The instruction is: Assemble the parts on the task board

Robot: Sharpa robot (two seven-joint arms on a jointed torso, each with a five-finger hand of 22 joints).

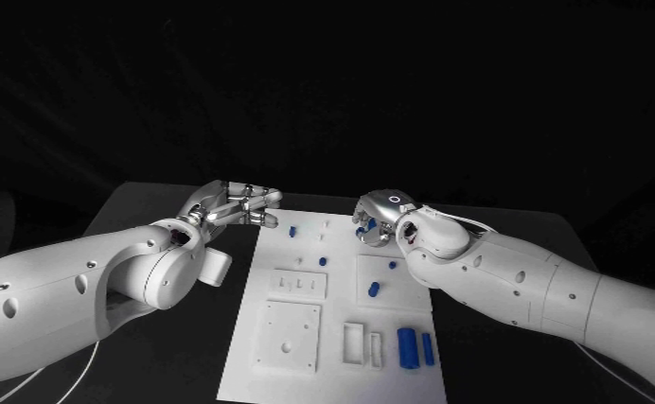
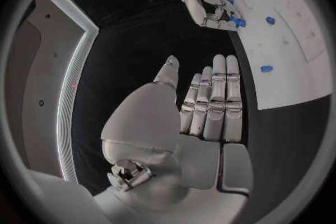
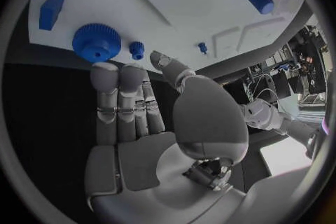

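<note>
Task board (image 1: 293, 328): white plate lying mid-worktop (image 1: 150, 205), between the two hands; no readable writing or labels on it.
Parts: a blue gear (image 3: 96, 42) near the board's far edge, just beyond the right hand's fingertips; a blue cylinder (image 1: 407, 346) lying near the board's front right corner; a small blue peg (image 1: 374, 288) mid-board.
Left hand (image 1: 235, 203): beside the board's far left corner, fingers straight and side by side, holding nothing.
Right hand (image 1: 382, 215): over the board's far right edge, fingers curled, empty.

head camera looks down; wrist cameras sit behind palms; all share the task board (image 1: 308, 328).
</note>
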